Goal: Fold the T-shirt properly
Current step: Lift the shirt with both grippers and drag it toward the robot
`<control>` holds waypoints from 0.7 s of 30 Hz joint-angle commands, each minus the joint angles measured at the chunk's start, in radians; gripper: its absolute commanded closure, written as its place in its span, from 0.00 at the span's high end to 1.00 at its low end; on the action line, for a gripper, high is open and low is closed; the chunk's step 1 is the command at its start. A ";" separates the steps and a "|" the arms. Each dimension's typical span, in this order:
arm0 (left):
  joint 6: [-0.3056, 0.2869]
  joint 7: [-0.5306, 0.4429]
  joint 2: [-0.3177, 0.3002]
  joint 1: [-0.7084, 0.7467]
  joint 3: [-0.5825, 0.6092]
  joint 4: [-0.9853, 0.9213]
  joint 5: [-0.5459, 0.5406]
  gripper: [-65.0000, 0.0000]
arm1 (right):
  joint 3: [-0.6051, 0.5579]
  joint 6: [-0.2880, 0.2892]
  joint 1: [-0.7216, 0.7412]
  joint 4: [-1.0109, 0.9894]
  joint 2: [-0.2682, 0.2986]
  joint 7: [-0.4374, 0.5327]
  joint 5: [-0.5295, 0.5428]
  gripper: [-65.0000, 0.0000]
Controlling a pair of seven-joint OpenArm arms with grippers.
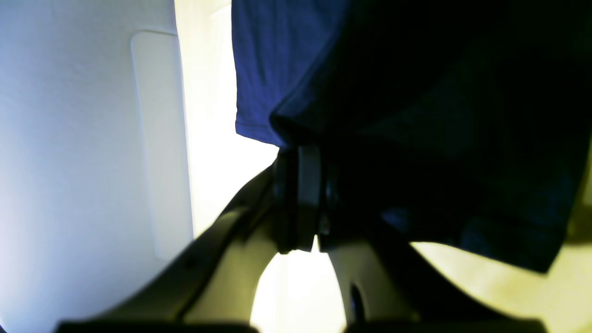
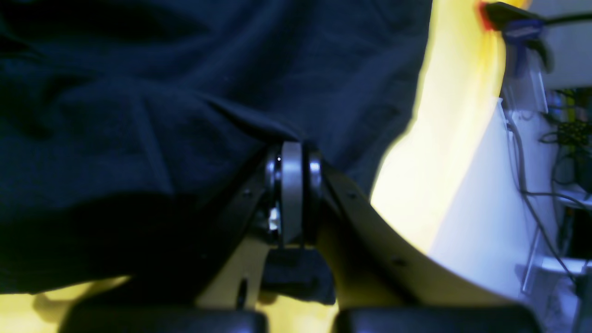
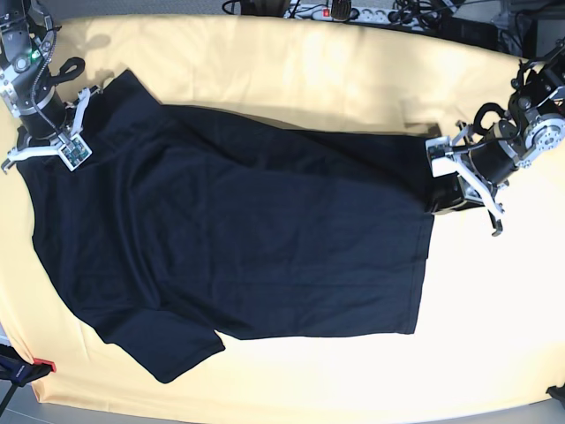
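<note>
Black T-shirt point(image 3: 238, 238) pinched by both closed grippers point(image 1: 300, 152) point(image 2: 291, 152).

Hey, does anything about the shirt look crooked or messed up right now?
Yes. The T-shirt lies skewed across the yellow cloth, wrinkled, one sleeve sticking out. Both the left gripper and right gripper pinch its edges.

Plain black short-sleeved cotton T-shirt point(image 3: 238, 238), no print, reading navy blue up close. Pale yellow cloth point(image 3: 353, 79) beneath it, unpatterned. Small red tag point(image 3: 44, 366) at the cloth's edge.
</note>
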 commanded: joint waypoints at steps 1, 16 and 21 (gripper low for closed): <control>0.025 -0.011 -0.008 -0.032 -0.012 -0.008 -0.006 0.00 | 0.010 -0.010 0.024 -0.002 0.018 0.023 0.002 0.00; 0.025 -0.023 0.066 -0.061 -0.012 -0.076 -0.040 0.00 | 0.010 -0.042 0.226 -0.117 0.018 0.055 0.099 0.00; 0.025 -0.023 0.067 -0.061 -0.012 -0.076 -0.040 0.00 | 0.010 -0.057 0.282 -0.183 0.018 0.055 0.183 0.00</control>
